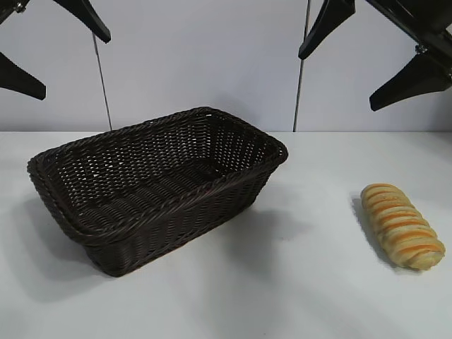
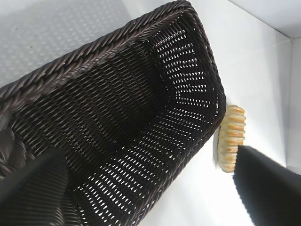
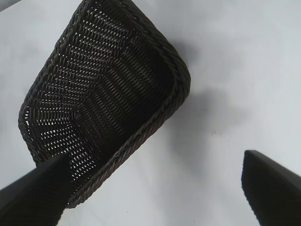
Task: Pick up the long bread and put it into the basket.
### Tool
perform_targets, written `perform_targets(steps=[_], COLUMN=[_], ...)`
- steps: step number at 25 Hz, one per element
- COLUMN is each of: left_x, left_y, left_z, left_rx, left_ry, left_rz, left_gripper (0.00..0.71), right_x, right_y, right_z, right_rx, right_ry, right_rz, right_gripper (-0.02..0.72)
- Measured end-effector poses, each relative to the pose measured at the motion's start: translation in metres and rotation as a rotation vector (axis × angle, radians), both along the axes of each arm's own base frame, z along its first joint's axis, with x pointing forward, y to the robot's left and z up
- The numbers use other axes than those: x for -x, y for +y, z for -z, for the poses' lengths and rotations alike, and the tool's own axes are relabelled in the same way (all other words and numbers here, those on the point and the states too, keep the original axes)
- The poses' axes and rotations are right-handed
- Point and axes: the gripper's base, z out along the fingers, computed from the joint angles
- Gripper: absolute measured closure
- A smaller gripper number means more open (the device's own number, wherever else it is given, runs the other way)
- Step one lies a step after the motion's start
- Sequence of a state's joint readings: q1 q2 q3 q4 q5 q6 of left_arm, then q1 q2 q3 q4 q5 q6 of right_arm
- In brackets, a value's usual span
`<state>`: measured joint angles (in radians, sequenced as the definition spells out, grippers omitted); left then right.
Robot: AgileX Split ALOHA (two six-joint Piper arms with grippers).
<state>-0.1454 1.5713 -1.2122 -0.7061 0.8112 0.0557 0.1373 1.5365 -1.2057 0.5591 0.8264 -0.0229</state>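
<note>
Long bread (image 1: 402, 225) on table at 4 o'clock, well apart from empty basket (image 1: 159, 185). Pre-grasp step. Right gripper (image 1: 365, 55) high at 1 o'clock, fingers apart; next: descend over loaf. Left gripper (image 1: 53, 51) parked at 11 o'clock, fingers apart.

woven wicker basket (image 1: 152, 185) — matt, ridged bread (image 1: 402, 224)

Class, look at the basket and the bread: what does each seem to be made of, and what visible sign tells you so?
Basket: dark brown woven wicker or a plastic imitation, matte, shown by open weave and braided rim. Bread: looks baked, golden-tan with orange-brown stripes and crosswise ridges; it may well be a foam or plastic replica, the look leaves that open.
</note>
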Motion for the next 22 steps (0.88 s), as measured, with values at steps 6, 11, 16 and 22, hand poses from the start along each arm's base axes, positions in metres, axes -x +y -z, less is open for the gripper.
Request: perform_targets(steps=[6, 11, 16, 22], left_x=[-0.002, 0.005, 0.019, 0.029], left_y=[0.002, 0.01, 0.008, -0.003], left_z=[0.0, 0.008, 0.034, 0.079], left_rx=[-0.001, -0.128, -0.311, -0.304], left_ry=[-0.01, 0.073, 0.183, 0.251], left_rz=[-0.013, 0.013, -0.03, -0.06], left_gripper=[0.021, 0.021, 0.021, 0.021], right_x=[0.0, 0.0, 0.0, 0.0], right_y=[0.0, 0.0, 0.0, 0.0], right_z=[0.0, 0.0, 0.0, 0.0], right_rx=[0.0, 0.0, 0.0, 0.0], right_ry=[0.0, 0.0, 0.0, -0.001], right_rz=[0.0, 0.0, 0.0, 0.001], right_gripper=[0.022, 0.022, 0.022, 0.022])
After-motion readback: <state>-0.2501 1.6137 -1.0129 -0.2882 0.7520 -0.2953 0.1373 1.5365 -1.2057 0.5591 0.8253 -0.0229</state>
